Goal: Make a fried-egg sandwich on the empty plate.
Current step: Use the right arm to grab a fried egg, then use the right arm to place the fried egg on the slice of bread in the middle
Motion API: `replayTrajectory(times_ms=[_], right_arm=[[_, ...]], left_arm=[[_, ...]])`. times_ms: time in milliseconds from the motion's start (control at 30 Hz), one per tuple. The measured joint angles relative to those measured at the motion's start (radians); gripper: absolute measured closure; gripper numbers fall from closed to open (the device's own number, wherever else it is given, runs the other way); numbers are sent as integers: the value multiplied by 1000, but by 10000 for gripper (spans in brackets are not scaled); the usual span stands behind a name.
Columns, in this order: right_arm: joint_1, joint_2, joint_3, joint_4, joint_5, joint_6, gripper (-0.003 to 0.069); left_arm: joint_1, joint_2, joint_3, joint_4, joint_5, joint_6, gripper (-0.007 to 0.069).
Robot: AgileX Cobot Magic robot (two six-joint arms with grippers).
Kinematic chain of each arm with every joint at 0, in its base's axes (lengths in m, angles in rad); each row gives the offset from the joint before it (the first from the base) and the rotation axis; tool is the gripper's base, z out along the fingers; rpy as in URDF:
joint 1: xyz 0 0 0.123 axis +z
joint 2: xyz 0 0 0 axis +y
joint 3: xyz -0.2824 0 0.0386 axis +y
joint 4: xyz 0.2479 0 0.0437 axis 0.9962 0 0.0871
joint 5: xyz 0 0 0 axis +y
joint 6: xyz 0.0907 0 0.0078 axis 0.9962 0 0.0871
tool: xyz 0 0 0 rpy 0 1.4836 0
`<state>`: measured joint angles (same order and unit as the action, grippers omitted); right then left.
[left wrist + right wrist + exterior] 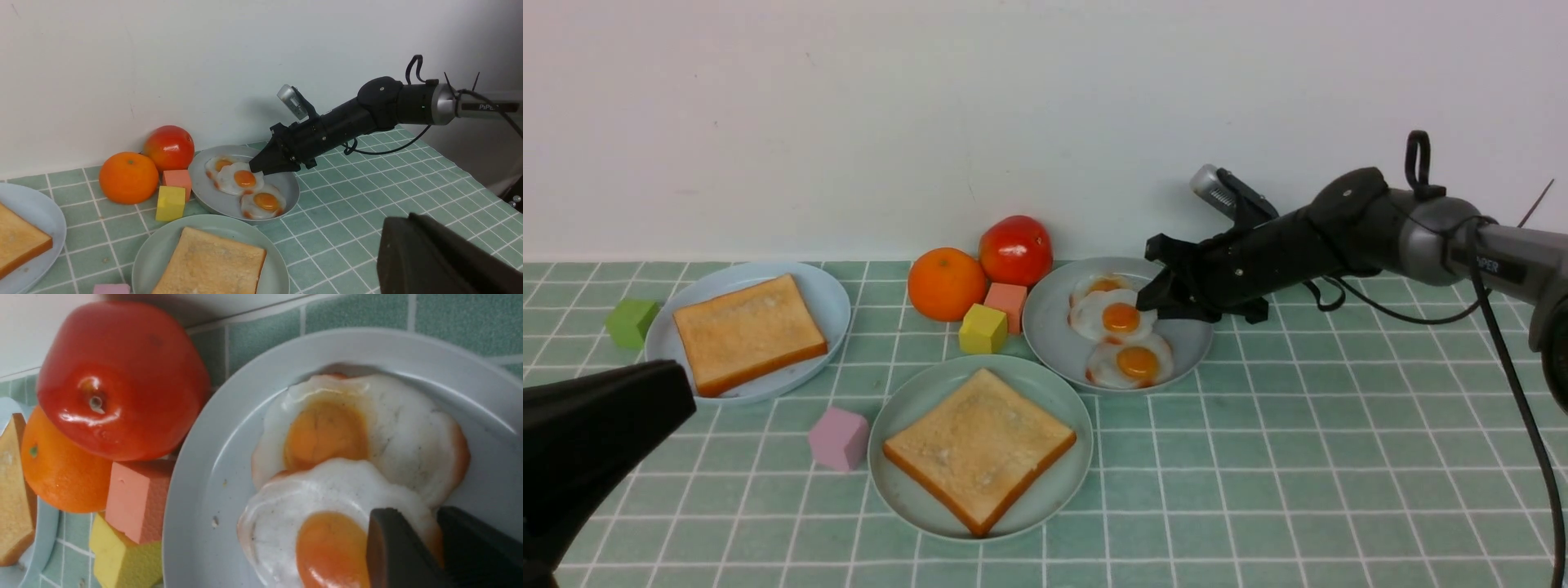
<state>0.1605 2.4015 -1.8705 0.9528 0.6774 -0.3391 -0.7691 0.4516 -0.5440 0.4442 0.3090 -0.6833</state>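
Observation:
The sea-green plate [907, 408] at front centre holds one toast slice [978, 445]. A second toast slice [747, 331] lies on the sky-blue plate [829, 298] at the left. Three fried eggs lie on the grey-blue plate [1184, 347]. My right gripper [1147, 300] reaches in from the right, and its two fingers are closing on the right rim of the middle fried egg [1115, 317], which lies flat. The right wrist view shows that egg [327, 506] at the fingers of my right gripper [425, 516]. My left gripper [678, 392] hovers at the front left, shut and empty.
An orange [946, 283] and a tomato [1015, 250] stand by the back wall, left of the egg plate. A yellow cube [983, 328] and a salmon cube [1009, 300] sit beside them. A pink cube [839, 438] and a green cube [631, 322] lie near the left plates.

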Motion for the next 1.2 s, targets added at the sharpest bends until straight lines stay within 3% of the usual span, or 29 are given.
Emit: replayTrajectory(times_ms=[233,533,667,900,1200], right_arm=[[0,-74,0,-7,60,-25,588],[13,-299,21,-51,223,-40,588],[91,-407,105,-52,258,-27,588],[311,-444,289,-44,169,-25,588],[313,-305,303,72,76,-56,588]], left_arm=[[0,0,0,8,69,0,638],[0,0,0,67,255,0,638],[0,0,0,89,310,0,638],[0,0,0,134,332,0,636],[0,0,0,134,331,0,634]])
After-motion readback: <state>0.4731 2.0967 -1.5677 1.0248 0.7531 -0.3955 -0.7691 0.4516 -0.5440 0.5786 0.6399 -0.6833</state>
